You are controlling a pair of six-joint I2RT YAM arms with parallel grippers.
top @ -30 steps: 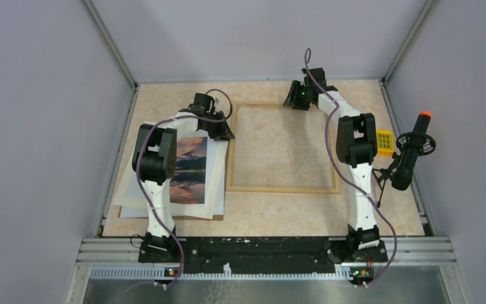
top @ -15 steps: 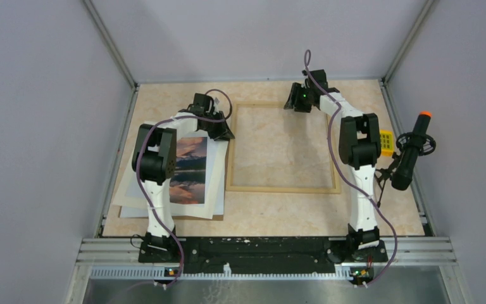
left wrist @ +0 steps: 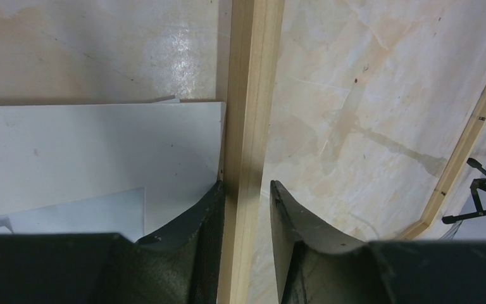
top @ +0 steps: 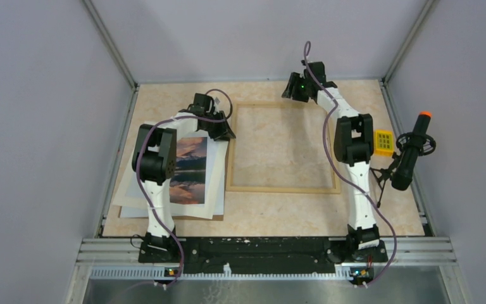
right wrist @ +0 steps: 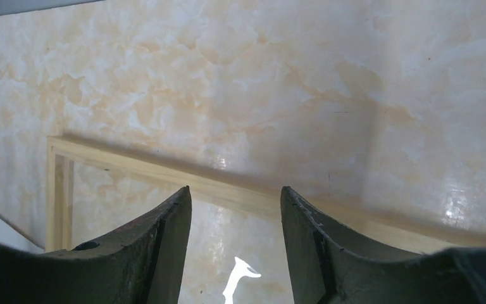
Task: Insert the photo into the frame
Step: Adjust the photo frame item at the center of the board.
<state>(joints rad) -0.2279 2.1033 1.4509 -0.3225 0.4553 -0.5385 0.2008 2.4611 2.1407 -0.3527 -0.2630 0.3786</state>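
The frame (top: pixel 283 189), thin light wood, lies flat in the middle of the table. The photo (top: pixel 188 171), an orange and dark landscape, lies left of it on white sheets, partly hidden by my left arm. My left gripper (top: pixel 223 132) sits at the frame's upper left rail. In the left wrist view that gripper (left wrist: pixel 247 185) straddles the rail (left wrist: pixel 250 95): one finger touches it, the other stands apart, so it is open. My right gripper (top: pixel 289 92) hovers at the frame's far rail. In the right wrist view it (right wrist: pixel 235 189) is open and empty above the rail (right wrist: pixel 164 171).
A white mat (left wrist: pixel 95 145) butts against the frame's left rail, stacked over a brown board (top: pixel 164 216). At the right edge sit a yellow block (top: pixel 384 140) and a black handle with an orange tip (top: pixel 411 152) on a small tripod. Walls enclose the table.
My right gripper has drifted toward the back, off the frame's far rail, opening a little. My left gripper's jaws have loosened slightly on the left rail; the frame stays put.
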